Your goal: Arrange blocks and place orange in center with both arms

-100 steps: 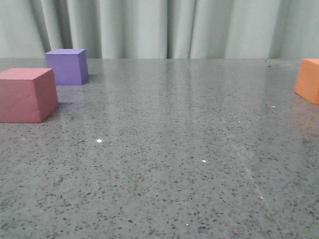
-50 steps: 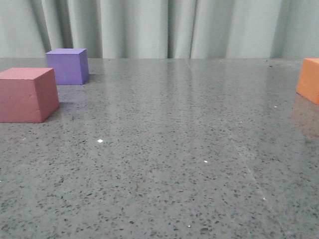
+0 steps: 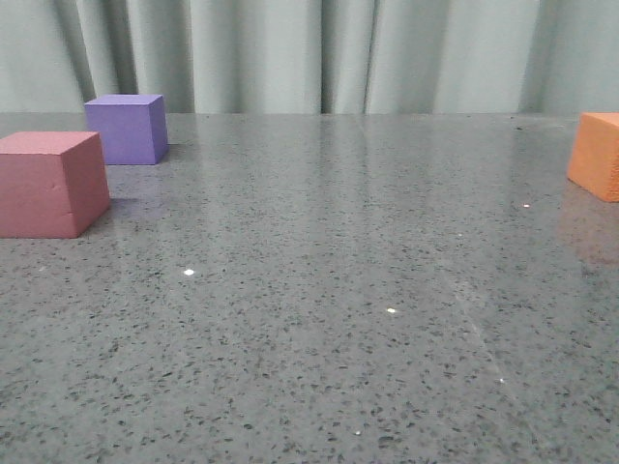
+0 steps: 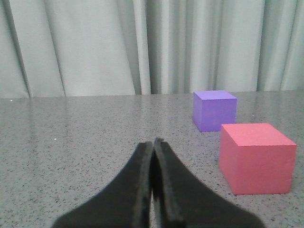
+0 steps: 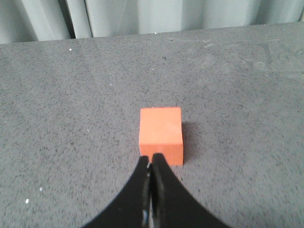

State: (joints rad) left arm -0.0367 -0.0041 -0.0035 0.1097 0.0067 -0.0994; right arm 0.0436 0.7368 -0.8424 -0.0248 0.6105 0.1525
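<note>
In the front view the pinkish-red block [image 3: 50, 184] sits at the left edge, the purple block [image 3: 125, 128] behind it, and the orange block [image 3: 600, 155] is cut off at the far right. No gripper shows in that view. In the left wrist view my left gripper [image 4: 153, 142] is shut and empty; the pinkish-red block [image 4: 256, 156] and purple block [image 4: 214, 109] stand off to its side, apart from it. In the right wrist view my right gripper [image 5: 151, 159] is shut and empty, its tips in front of the orange block [image 5: 161, 135]; contact cannot be told.
The blocks rest on a dark grey speckled tabletop [image 3: 319, 290]. A pale green curtain [image 3: 319, 53] hangs behind the table's far edge. A wide stretch of bare tabletop lies between the left blocks and the orange one.
The front view shifts slightly between frames, so all blocks drift a few pixels sideways. The blocks themselves keep their places on the table.
</note>
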